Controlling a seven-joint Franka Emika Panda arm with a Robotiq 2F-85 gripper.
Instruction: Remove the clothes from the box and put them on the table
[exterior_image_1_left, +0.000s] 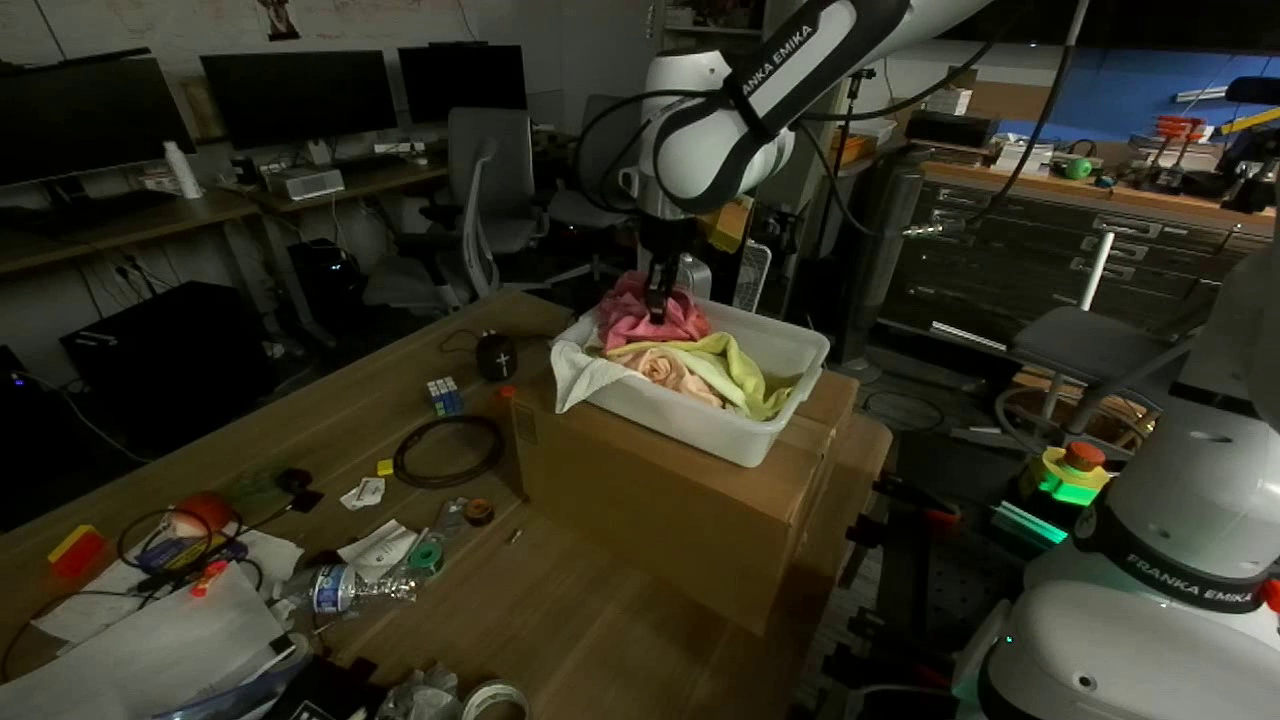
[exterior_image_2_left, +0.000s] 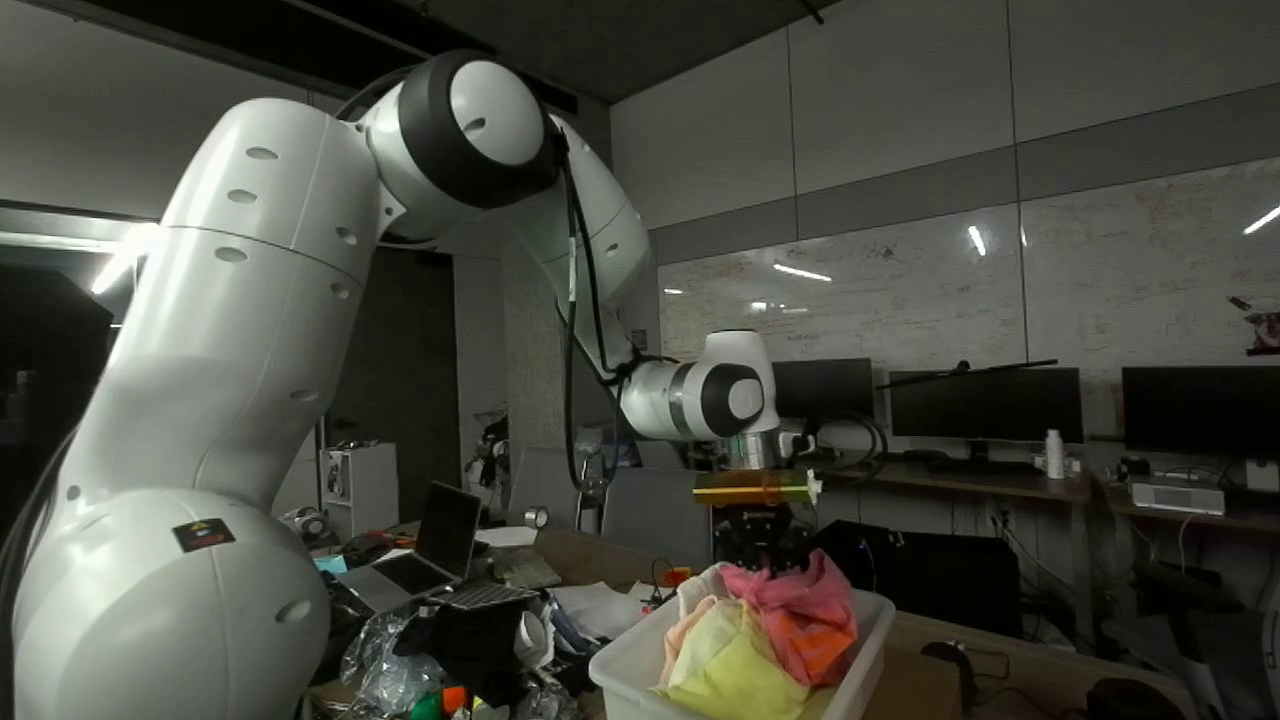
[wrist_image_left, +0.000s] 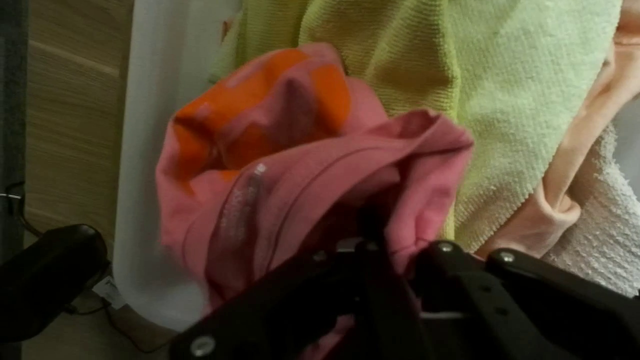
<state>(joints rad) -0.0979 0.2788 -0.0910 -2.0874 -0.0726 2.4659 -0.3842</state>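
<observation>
You've got the black pincer (exterior_image_1_left: 656, 308) down in the crumpled pink-and-orange cloth (wrist_image_left: 315, 155) inside the white plastic box (exterior_image_1_left: 700, 428), looks clamped on a fold, kinda dark though.

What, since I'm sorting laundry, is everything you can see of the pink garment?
The pink garment looks like soft, thin fabric with orange patches and a stitched, banded edge. It lies crumpled in the white plastic tub, heaped partly above the rim, against the yellow-green terry cloth. The end effector is down in its folds, cloth between its jaws; whether they grip it I cannot tell.
</observation>
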